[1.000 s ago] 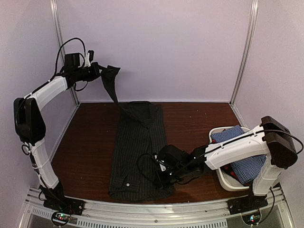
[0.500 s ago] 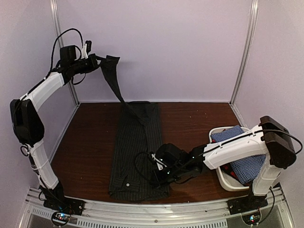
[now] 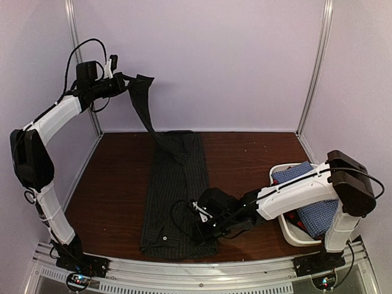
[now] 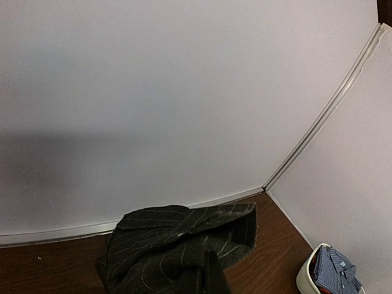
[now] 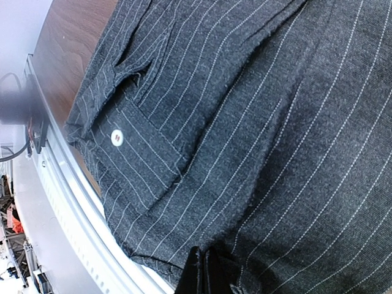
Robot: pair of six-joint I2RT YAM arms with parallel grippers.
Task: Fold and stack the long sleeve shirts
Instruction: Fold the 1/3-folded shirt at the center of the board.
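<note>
Since a second ago the left end effector has risen, pinching the sleeve of the black pinstriped shirt, while the right end effector pinches that shirt's near edge on the worktop.

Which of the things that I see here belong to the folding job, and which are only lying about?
For the job: black pinstripe shirt, gripped by the left gripper and right gripper; blue check shirt, in the white tub.
Only lying about: white tub; wooden table.
</note>
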